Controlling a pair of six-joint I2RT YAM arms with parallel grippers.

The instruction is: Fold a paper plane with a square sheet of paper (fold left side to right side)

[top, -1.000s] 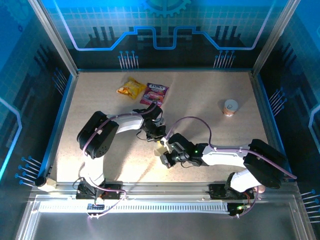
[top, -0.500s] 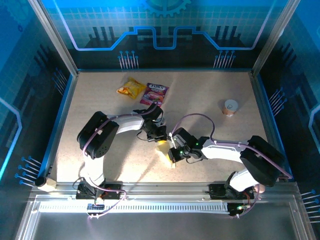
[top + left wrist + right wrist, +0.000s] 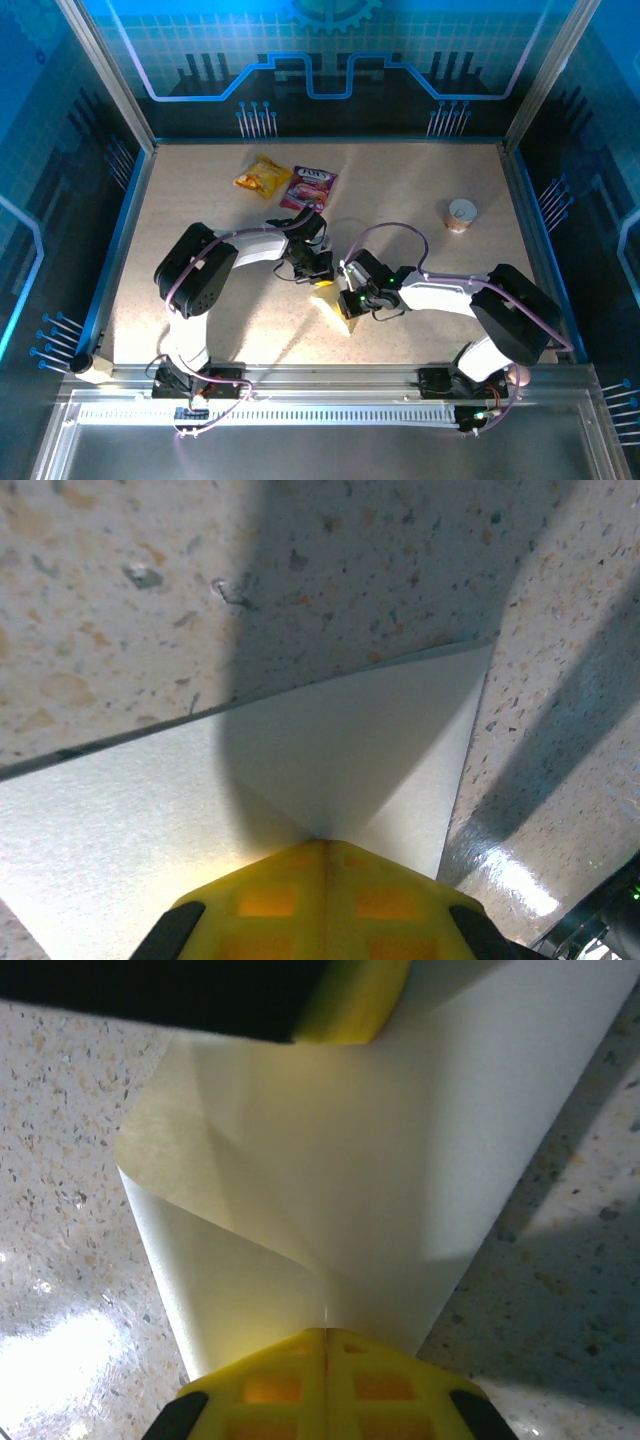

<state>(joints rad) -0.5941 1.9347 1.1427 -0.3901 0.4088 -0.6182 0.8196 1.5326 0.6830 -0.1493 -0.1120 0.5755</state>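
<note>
At the middle of the surface [image 3: 420, 180], the sheet of paper [image 3: 333, 311] lies partly folded, one flap curling upward. The right tool [image 3: 325, 1338] is pressed together, pinching its edge; just beyond, the left tool [image 3: 325, 850] is closed on its creased corner.

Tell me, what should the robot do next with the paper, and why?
Probably the right pincer should lower its edge of the paper onto the layer below, because it is only a loose curl, not creased, while the left pincer holds the other end.
</note>
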